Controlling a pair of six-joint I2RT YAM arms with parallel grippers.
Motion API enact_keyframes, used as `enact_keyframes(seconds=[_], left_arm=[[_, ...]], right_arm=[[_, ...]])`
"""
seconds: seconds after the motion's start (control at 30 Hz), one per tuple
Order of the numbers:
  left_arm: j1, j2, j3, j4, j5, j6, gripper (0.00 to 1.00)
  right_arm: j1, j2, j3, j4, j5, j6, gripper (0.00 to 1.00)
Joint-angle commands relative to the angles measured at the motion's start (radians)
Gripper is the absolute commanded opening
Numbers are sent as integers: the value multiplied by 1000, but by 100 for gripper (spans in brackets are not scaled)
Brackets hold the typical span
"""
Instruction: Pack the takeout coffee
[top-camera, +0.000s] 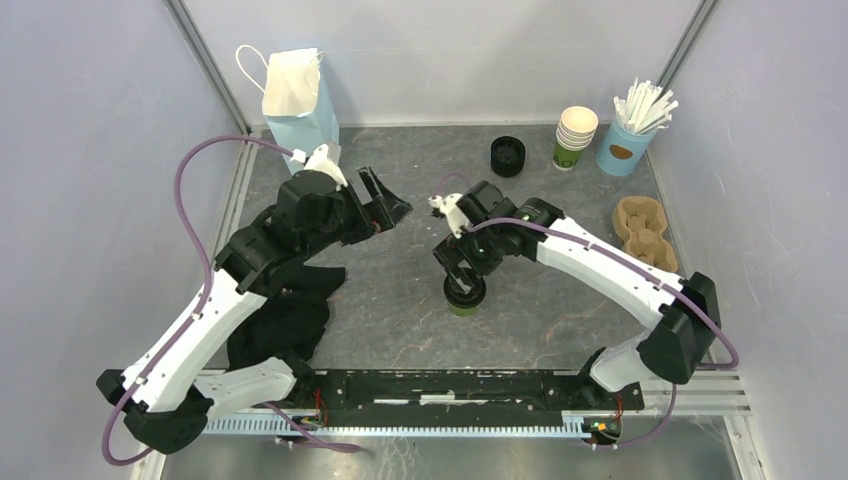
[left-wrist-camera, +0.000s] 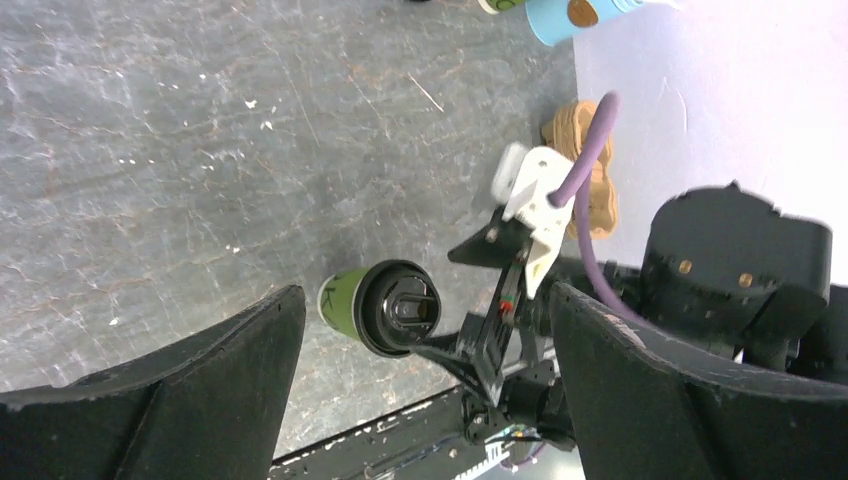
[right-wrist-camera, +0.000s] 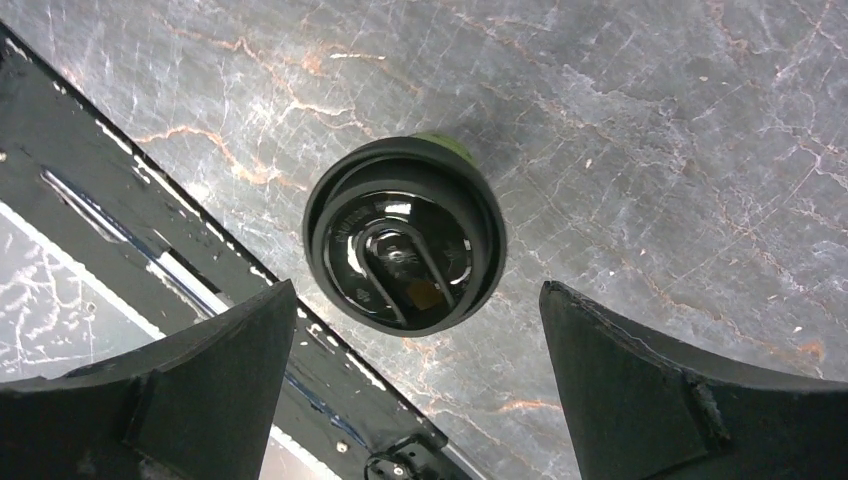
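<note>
One takeout coffee cup (top-camera: 465, 298), green with a round black lid, stands upright on the table near the middle. My right gripper (top-camera: 464, 272) hovers just above it, open. In the right wrist view the lid (right-wrist-camera: 405, 245) lies below and ahead of the right gripper (right-wrist-camera: 418, 292), with nothing between the wide-spread fingers. My left gripper (top-camera: 387, 203) is open and empty, raised to the left of the cup. In the left wrist view the left gripper (left-wrist-camera: 425, 295) faces the cup (left-wrist-camera: 343, 301) and the right arm's fingers beside its lid. No second lidded cup shows.
A pale blue paper bag (top-camera: 300, 112) stands at the back left. At the back right are a stack of black lids (top-camera: 508, 156), a stack of lidless cups (top-camera: 574, 136) and a blue holder of white sticks (top-camera: 633, 132). A cardboard cup carrier (top-camera: 644, 233) lies right; black cloth (top-camera: 283, 325) lies near left.
</note>
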Motion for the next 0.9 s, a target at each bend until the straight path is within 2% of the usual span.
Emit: enact_keyframes(seconds=[0.0,0.2,0.4,0.57,0.87], left_arm=[[5,24,70,-30,-113,66,97],[9,61,185,-42,-176,168,98],[11,90,268,-51,-221,241,99],[13,125,345,-73,-218,303,99],[17,153,378,-72,-206,360,100]], right_arm=[[66,42,80,-79,120,-7,98],[132,146,176,-128,185,-2,98],[180,219,218,-172,250,17,90],[198,212,177,-176,281,35,88],[196,183,98,-131,299,93,85]])
